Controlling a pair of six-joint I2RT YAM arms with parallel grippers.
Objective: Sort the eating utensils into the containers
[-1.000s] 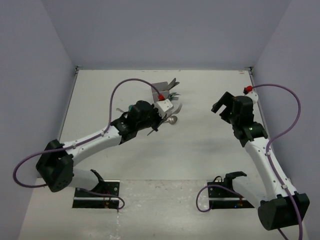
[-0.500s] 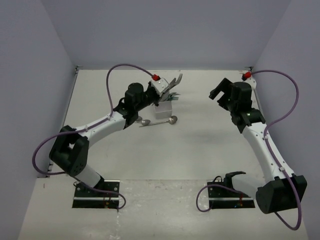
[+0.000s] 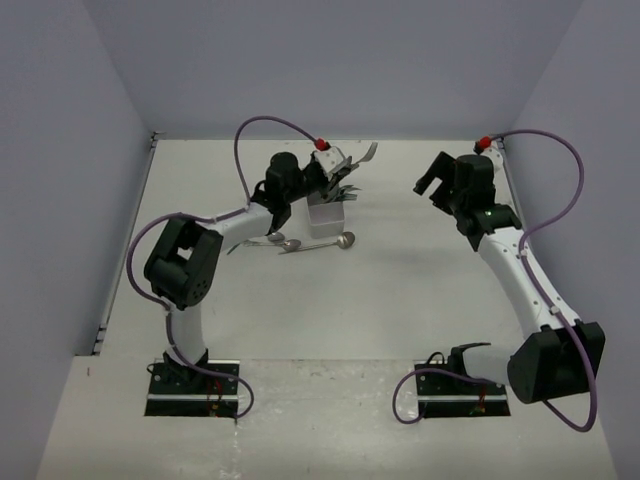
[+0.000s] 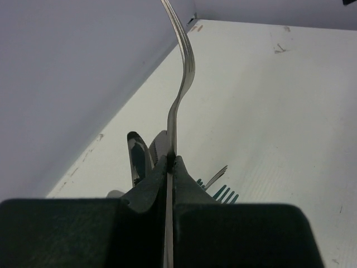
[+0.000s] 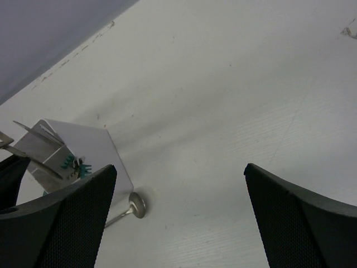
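Observation:
My left gripper (image 3: 328,168) is shut on a silver fork (image 3: 366,153) and holds it over the white box (image 3: 328,220), tines pointing away to the right. In the left wrist view the fork (image 4: 181,72) sticks up from between the closed fingers (image 4: 172,159). Below them lie silver utensils (image 4: 136,155) and teal fork tines (image 4: 225,194). Three silver spoons lie on the table in front of the box (image 3: 345,240) (image 3: 291,245) (image 3: 270,238). My right gripper (image 3: 436,183) is open and empty, well to the right of the box. It sees the box (image 5: 95,148) and one spoon (image 5: 135,205).
The grey side walls stand close on the left and right, and the back wall runs just behind the box. The left arm's purple cable (image 3: 270,125) arches over the box area. The table stretches bare between the box and my right gripper (image 5: 179,178).
My left gripper has moved away toward the back wall with the fork, from the spoons' side to above the box. My right gripper has shifted slightly toward the back.

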